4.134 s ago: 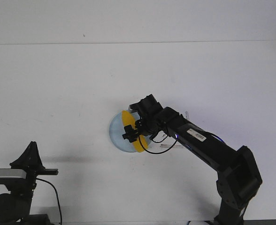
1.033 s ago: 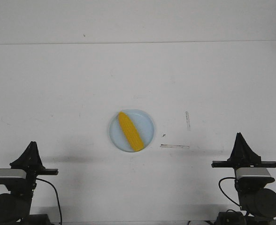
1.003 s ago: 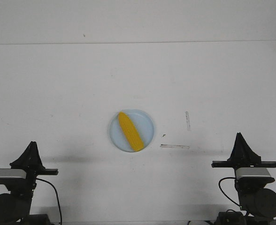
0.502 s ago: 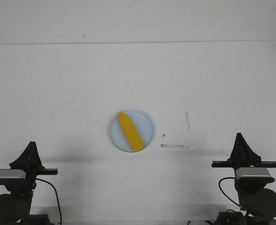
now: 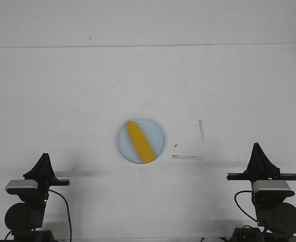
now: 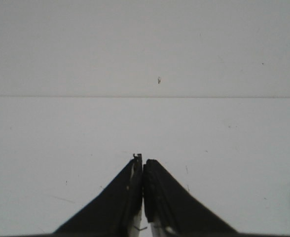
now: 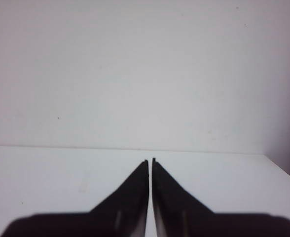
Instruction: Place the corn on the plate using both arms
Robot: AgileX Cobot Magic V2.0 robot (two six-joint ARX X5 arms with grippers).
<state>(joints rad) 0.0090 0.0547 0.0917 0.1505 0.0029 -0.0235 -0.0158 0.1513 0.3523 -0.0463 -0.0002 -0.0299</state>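
The yellow corn cob (image 5: 140,141) lies diagonally on the pale blue plate (image 5: 158,132) in the middle of the white table. Both arms are folded back at the near edge, well away from the plate. My left gripper (image 5: 43,156) is at the front left; in the left wrist view (image 6: 143,161) its jaws are shut and hold nothing. My right gripper (image 5: 257,146) is at the front right; in the right wrist view (image 7: 150,161) its jaws are shut and hold nothing. Neither wrist view shows the corn, but the left one shows the plate's edge at its right side.
A white wall rises behind the table's far edge (image 5: 148,46). Two short strips of clear tape (image 5: 187,157) lie on the table to the right of the plate.
The right arm left the corn on the plate and withdrew to the front right some seconds ago. Since then the left gripper has shifted slightly right and down.
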